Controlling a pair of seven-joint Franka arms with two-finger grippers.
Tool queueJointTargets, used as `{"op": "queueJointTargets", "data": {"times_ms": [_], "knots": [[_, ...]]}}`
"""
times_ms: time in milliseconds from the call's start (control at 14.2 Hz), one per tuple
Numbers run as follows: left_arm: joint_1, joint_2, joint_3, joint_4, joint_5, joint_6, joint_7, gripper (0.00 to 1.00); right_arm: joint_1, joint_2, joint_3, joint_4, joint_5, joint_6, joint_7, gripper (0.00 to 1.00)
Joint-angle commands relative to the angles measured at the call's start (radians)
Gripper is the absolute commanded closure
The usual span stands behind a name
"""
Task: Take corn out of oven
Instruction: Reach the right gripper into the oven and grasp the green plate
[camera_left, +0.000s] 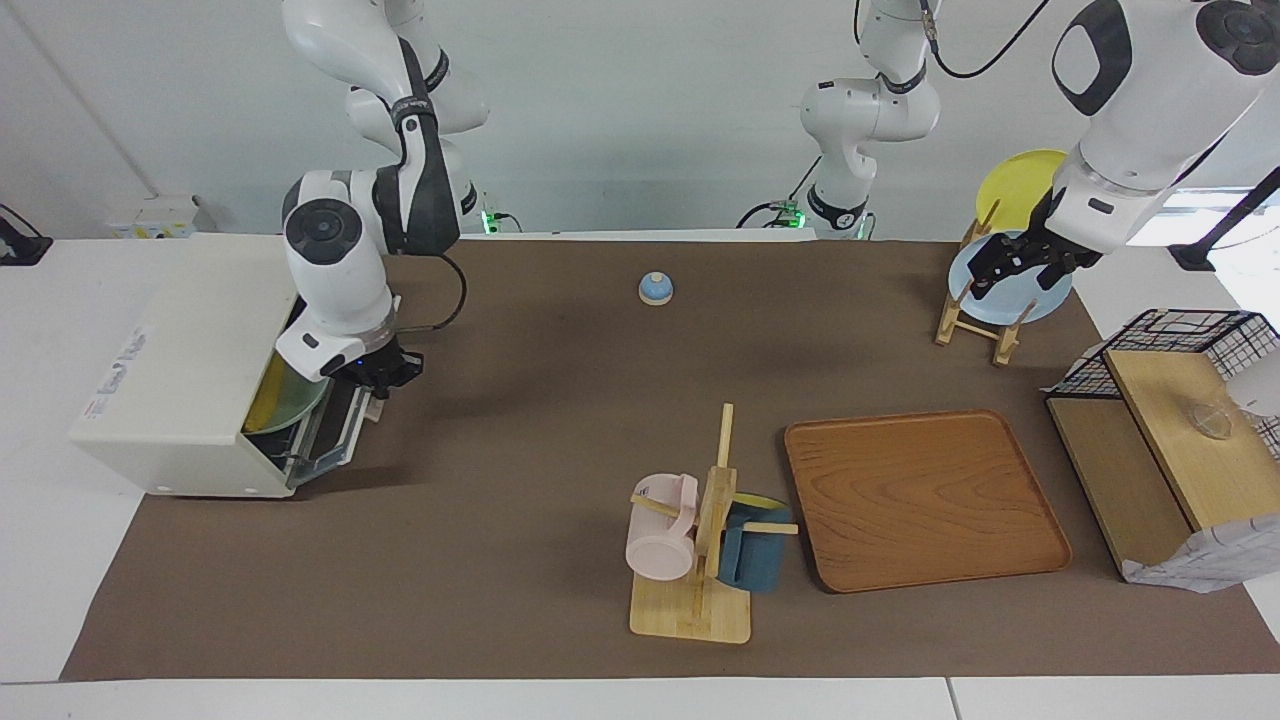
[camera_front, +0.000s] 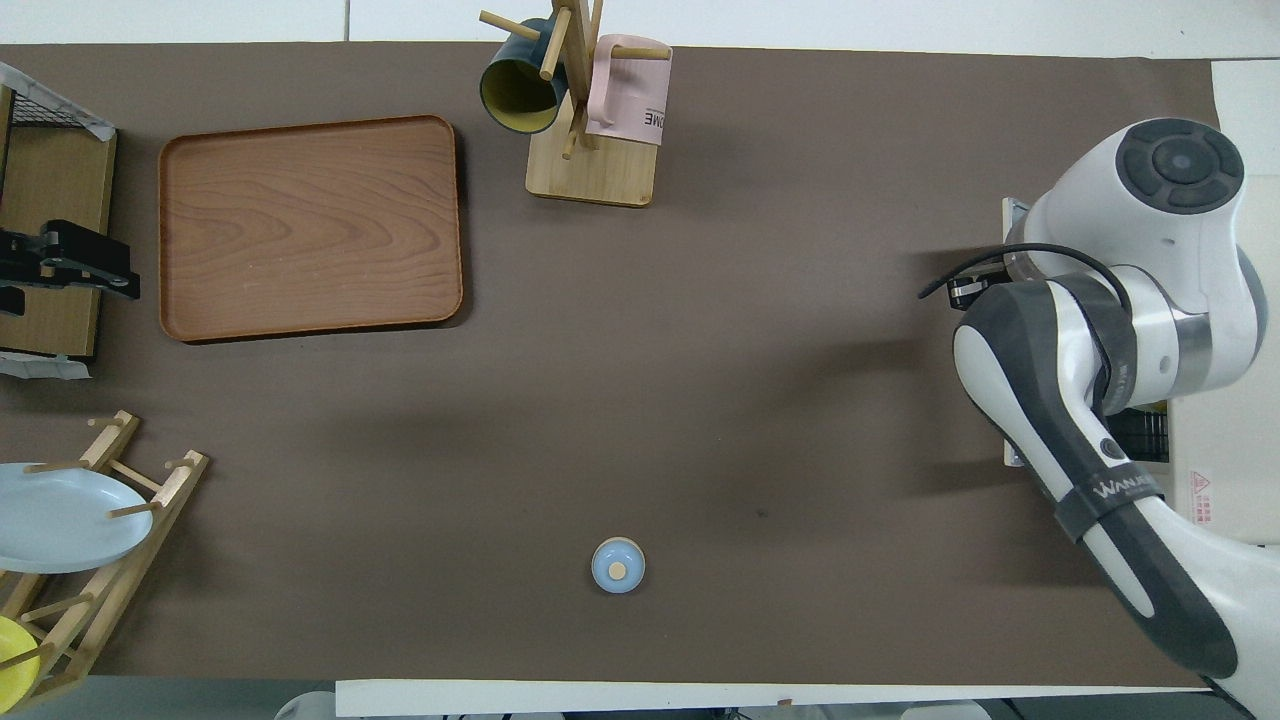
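The oven (camera_left: 190, 370) door is swung down by the right gripper (camera_left: 385, 375), whose jaws' state cannot be told, something yellow is visible inside, and the corn's removal remains undone.

Robotics lab, two arms (camera_left: 370, 210), staged kitchenware, papered table (camera_left: 520, 420)

Bright, even lighting from overhead, soft shadows on the brown surface (camera_left: 520, 450) beneath the arms, window glare at 3 o'clock in facing view, sharp focus throughout

white oven (camera_left: 180, 360) | brown wood-grain tray (camera_left: 925, 498) | pink mug (camera_left: 660, 527)
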Motion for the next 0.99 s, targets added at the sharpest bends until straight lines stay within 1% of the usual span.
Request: {"op": "queueJointTargets", "data": {"times_ms": [0, 71, 282, 494, 635, 705, 776, 846, 917], "knots": [[0.003, -0.001, -0.003, 0.006, 0.016, -0.005, 0.011, 0.0, -0.026, 0.093, -0.015, 0.013, 0.029, 0.107, -0.011, 1.0], [0.003, -0.001, -0.003, 0.006, 0.016, -0.005, 0.011, 0.0, -0.026, 0.112, -0.015, 0.012, 0.043, 0.127, -0.011, 1.0], [0.003, -0.001, -0.003, 0.006, 0.016, -0.005, 0.011, 0.0, -0.023, 0.115, -0.015, 0.004, 0.048, 0.138, -0.005, 1.0], [0.003, -0.001, -0.003, 0.006, 0.016, -0.005, 0.011, 0.0, 0.021, 0.115, -0.015, -0.021, 0.049, 0.194, 0.068, 1.0], [0.003, -0.001, -0.003, 0.006, 0.016, -0.005, 0.011, 0.0, 0.069, 0.115, -0.015, -0.01, 0.049, 0.19, 0.131, 1.0], [0.003, -0.001, -0.003, 0.006, 0.016, -0.005, 0.011, 0.0, 0.095, 0.114, -0.015, 0.01, 0.049, 0.167, 0.163, 0.97], [0.003, -0.001, -0.003, 0.006, 0.016, -0.005, 0.011, 0.0, 0.119, 0.107, -0.015, 0.043, 0.049, 0.106, 0.183, 0.96], [0.003, -0.001, -0.003, 0.006, 0.016, -0.005, 0.011, 0.0, 0.124, 0.095, -0.015, 0.091, 0.048, 0.024, 0.188, 0.94], [0.003, -0.001, -0.003, 0.006, 0.016, -0.005, 0.011, 0.0, 0.118, 0.075, -0.017, 0.143, 0.046, -0.07, 0.188, 0.88]]}}
